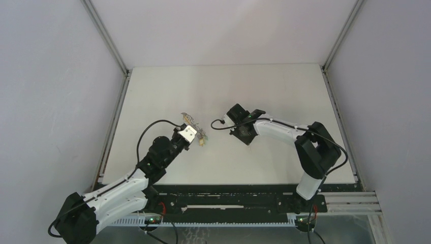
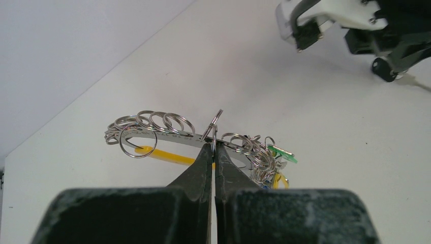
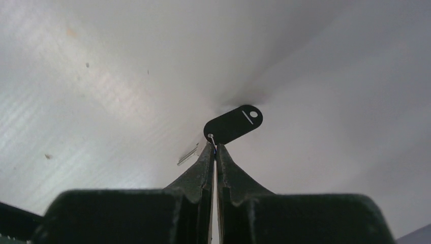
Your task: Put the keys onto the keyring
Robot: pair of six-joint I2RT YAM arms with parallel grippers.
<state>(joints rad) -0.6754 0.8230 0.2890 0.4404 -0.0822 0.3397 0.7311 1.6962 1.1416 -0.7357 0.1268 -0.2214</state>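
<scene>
While the left pincer (image 2: 214, 147) has its two fingers pressed together on the keyring (image 2: 162, 136), the right pincer (image 3: 215, 147) is likewise closed to a thin slit, nipping the key (image 3: 234, 123) at the end of its black oval head. The key's head points away from the right wrist camera, close over the white bench (image 1: 228, 86), with a soft shadow under it; whether it touches the surface I cannot tell. A sliver of its silver blade (image 3: 188, 154) shows just left of the fingertips.

Seen from the left wrist, the keyring is a curved silvery strip lying crosswise at the fingertips and gripped near its middle. Many small split rings (image 2: 167, 122) are threaded along it, and one ring (image 2: 217, 122) stands upright right above the grip. A yellow band (image 2: 165, 155) runs beneath the strip on the left. A green tag (image 2: 282, 152) sticks out of the crowded bunch on the right.

From above, the keyring sits left of the bench's centre at the tip of the left arm. The right arm's wrist is over the middle of the bench. Bare bench lies between the two, so key and keyring are apart, and the key is not yet on the ring
</scene>
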